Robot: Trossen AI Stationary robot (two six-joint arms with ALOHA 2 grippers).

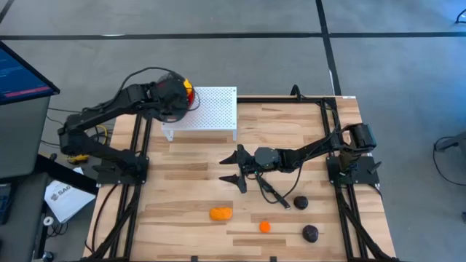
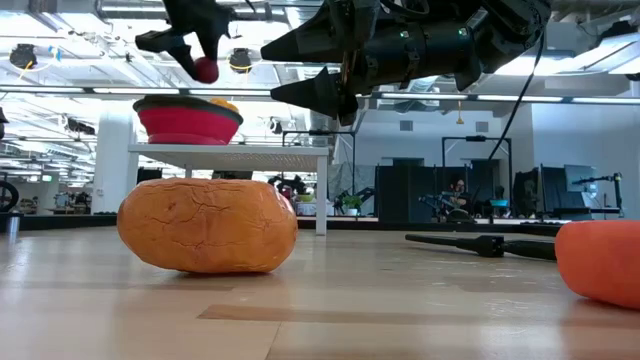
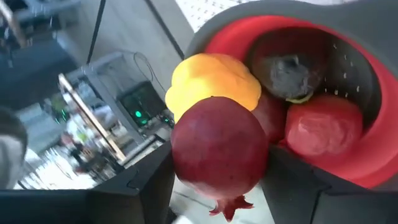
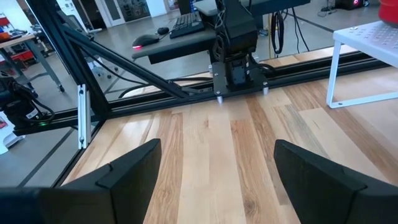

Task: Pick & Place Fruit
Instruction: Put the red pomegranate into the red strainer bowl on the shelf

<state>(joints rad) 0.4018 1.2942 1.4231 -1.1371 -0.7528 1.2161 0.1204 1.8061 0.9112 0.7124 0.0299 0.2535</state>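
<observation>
No writing on the rig or table could be read. The left gripper (image 3: 217, 186) hung above the red colander (image 3: 373, 155) on the white stand (image 1: 211, 109) at 11 o'clock, its fingers (image 3: 149, 186) clasping a dark red fruit (image 3: 219, 155) over a yellow piece (image 3: 211, 78) and 2 more inside. The right gripper (image 1: 234, 166) hovered mid-table, fingers spread and empty, with bare wood toward 9 o'clock; an orange fruit (image 1: 220, 213), a smaller orange one (image 1: 264, 226) and 2 dark pieces (image 1: 301, 202) lay near the 6 o'clock edge beside the knife (image 1: 273, 193).
</observation>
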